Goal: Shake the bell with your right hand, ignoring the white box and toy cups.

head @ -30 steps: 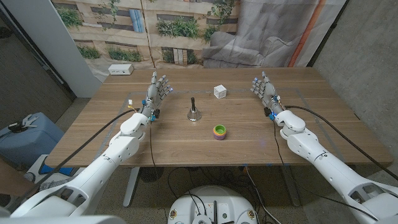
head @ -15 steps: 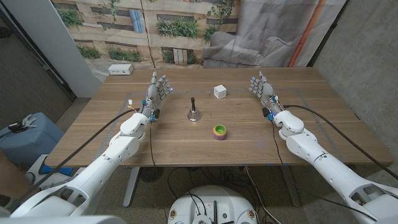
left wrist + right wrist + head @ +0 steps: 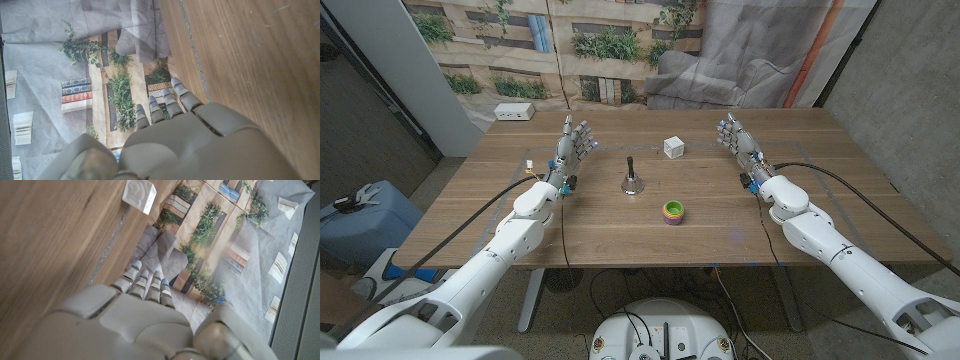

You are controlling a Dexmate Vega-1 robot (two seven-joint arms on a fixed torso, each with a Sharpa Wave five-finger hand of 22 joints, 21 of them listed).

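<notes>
A small metal bell [image 3: 631, 181] with a dark upright handle stands near the middle of the wooden table [image 3: 710, 225]. My right hand [image 3: 741, 146] is at the right side of the table, well to the right of the bell, fingers straight and apart, holding nothing; its palm side shows in the right wrist view [image 3: 125, 315]. My left hand [image 3: 571, 150] stands to the left of the bell with its fingers apart and nothing in it, also seen from the palm side.
A white box [image 3: 673, 147] sits behind and right of the bell, between it and my right hand, and shows too in the right wrist view [image 3: 139, 194]. Stacked toy cups [image 3: 673, 211] stand in front of the bell. A white device [image 3: 514, 111] lies at the far left corner.
My right hand has drifted a little leftward and toward the far side of the table. The bell, box, cups and left hand have not moved.
</notes>
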